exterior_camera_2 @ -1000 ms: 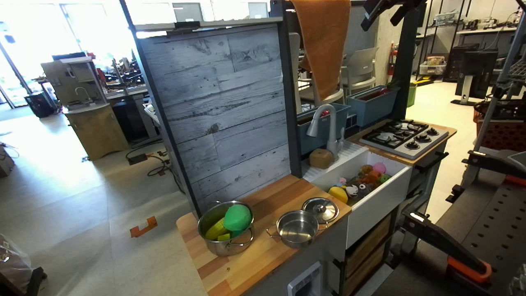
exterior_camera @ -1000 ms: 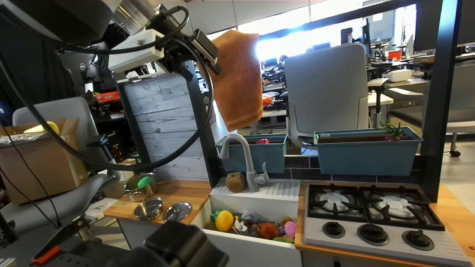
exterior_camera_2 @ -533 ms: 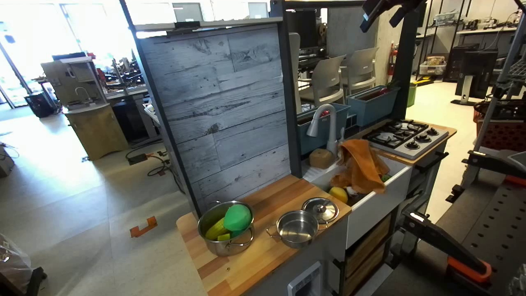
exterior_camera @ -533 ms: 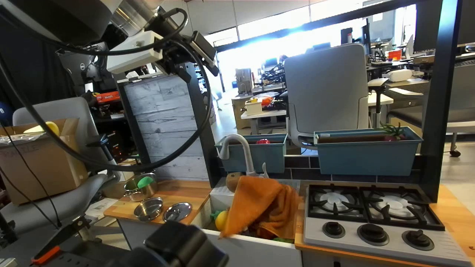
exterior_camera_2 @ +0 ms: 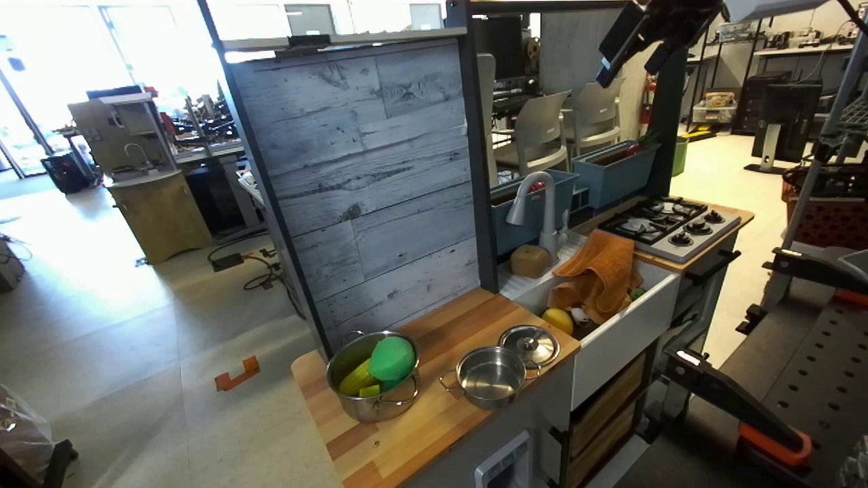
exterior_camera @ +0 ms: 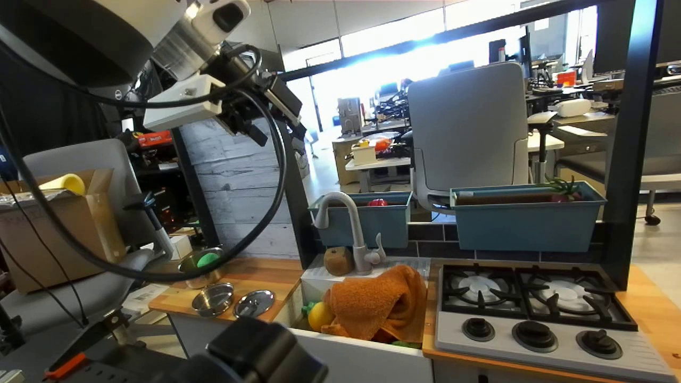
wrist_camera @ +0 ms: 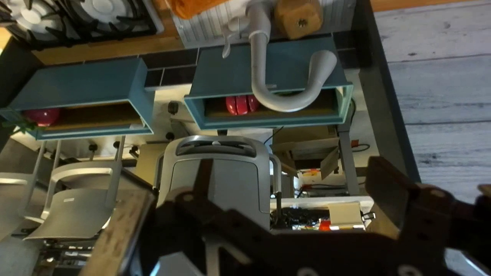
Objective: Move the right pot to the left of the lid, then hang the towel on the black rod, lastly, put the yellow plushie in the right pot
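The orange towel [exterior_camera: 372, 303] lies heaped in the white sink [exterior_camera_2: 627, 333], its nubby pile bunched into soft, rounded folds, while the straight black rod [exterior_camera: 479, 29] runs overhead, well apart from it. In an exterior view a smooth, rounded yellow plushie [exterior_camera: 319, 317] shows just left of the towel, inside the sink. The gripper [wrist_camera: 291, 168] hangs high, well apart from the towel; its dark, blocky jaws stand wide in the wrist view. On the striped wooden counter [exterior_camera_2: 434, 332], in both exterior views, the shallow steel pot [exterior_camera_2: 491, 381] stands left of the round lid [exterior_camera_2: 529, 349], just beside it; whether they touch I cannot tell. Farther left, in an exterior view, the deeper pot [exterior_camera_2: 369, 410], with looped handles, holds a matt green form [exterior_camera_2: 392, 359] and a nubbly yellow cob [exterior_camera_2: 355, 379]. Behind the counter rises a whitewashed plank panel [exterior_camera_2: 380, 169], streaked with grain and knots. At the sink's far side a curved grey tap [wrist_camera: 259, 61] stands beside a brown block [exterior_camera: 338, 261] with softened corners. Right of the sink lies the flat, black-grated hob [exterior_camera: 503, 335], and along the far side run two teal troughs [exterior_camera: 526, 229]
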